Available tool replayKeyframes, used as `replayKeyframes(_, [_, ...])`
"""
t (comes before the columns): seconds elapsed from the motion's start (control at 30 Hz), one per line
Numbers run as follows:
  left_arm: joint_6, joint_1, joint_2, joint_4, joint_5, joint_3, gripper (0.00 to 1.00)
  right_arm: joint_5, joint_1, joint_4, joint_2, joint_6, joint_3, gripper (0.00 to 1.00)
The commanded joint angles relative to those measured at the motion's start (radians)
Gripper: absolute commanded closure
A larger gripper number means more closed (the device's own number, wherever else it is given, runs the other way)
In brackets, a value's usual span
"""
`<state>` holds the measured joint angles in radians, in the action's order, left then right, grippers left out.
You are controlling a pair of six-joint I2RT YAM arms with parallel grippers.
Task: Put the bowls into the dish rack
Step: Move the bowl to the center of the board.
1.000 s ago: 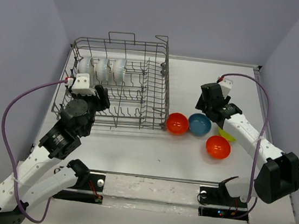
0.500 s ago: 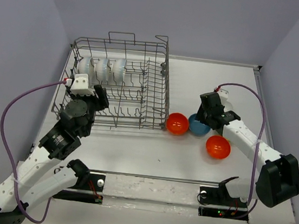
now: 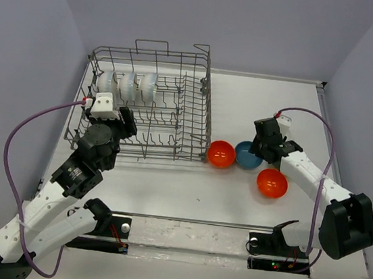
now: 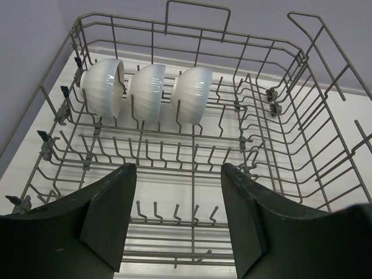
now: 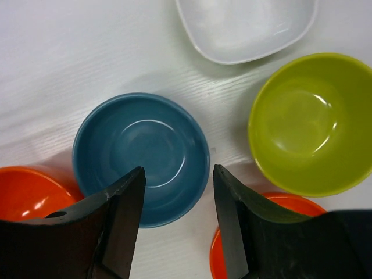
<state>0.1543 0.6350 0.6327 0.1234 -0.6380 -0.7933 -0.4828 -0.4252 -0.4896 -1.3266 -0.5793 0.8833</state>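
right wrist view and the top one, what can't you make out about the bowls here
Right wrist view: the white dish is cut off by the top edge; the left orange bowl and lower orange bowl are cropped by the frame and covered by the fingers.
Top view: the green bowl and that dish are hidden under the right arm.
Either view: whether the right gripper touches the blue bowl.

Three white bowls (image 4: 148,94) on-edge in rack (image 4: 192,152)
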Motion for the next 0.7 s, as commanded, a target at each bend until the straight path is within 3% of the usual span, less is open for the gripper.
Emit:
replayKeyframes(0.0, [-0.007, 0.002, -0.004, -0.054, -0.029, 0.005, 0.3, -0.068, 0.042, -0.01, 0.053, -0.011, -0.001, 0.44])
replayKeyframes(0.43, [-0.009, 0.0, -0.013, -0.056, -0.031, 0.005, 0.3, -0.02, 0.137, -0.018, 0.119, -0.062, -0.043, 0.43])
replayKeyframes(0.67, [-0.01, 0.002, -0.014, -0.056, -0.028, 0.008, 0.3, 0.128, 0.149, 0.02, 0.119, -0.045, -0.056, 0.47])
